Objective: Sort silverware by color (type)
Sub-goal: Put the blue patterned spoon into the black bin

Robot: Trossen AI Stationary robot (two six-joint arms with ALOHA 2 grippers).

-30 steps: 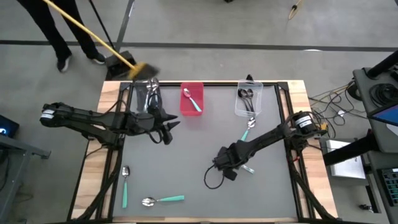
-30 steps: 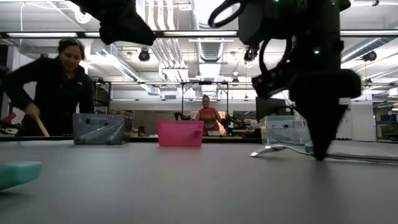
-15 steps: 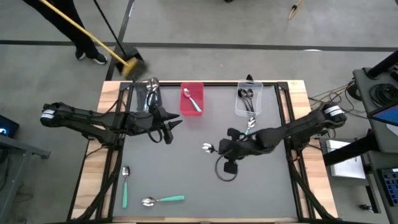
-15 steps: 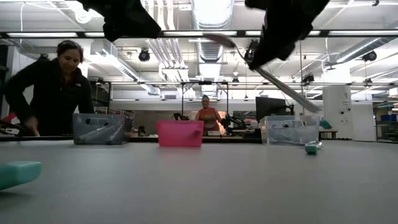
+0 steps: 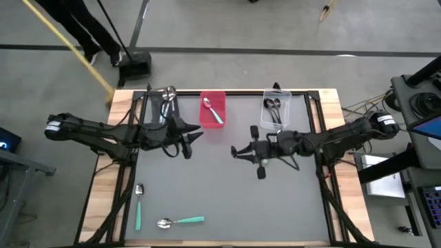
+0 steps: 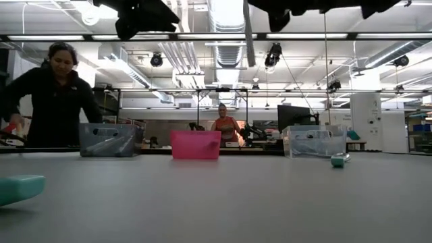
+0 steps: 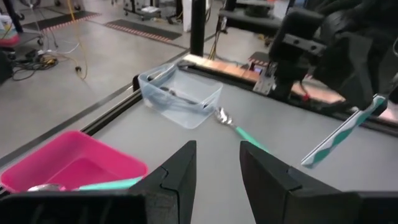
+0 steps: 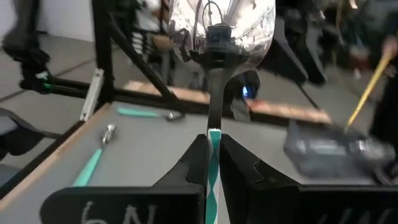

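teal-handled spoon point(image 8: 213, 118) rides above mid-table, pinched by its handle in the right gripper point(image 8: 212, 155), bowl sticking out forward. it looks light, stiff and slick, so a grip on the patterned handle close to the neck should stop it swivelling. left gripper point(image 7: 214, 168) hangs near the pink bin point(image 5: 212, 110), fingers parted and empty. two more teal spoons point(image 5: 180, 221) lie at the table's near left, another point(image 6: 338, 160) sits just beside the clear bin point(image 5: 275, 111).

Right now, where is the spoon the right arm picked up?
The teal-handled spoon is clamped in the right gripper, lifted above mid-table just below the pink bin.
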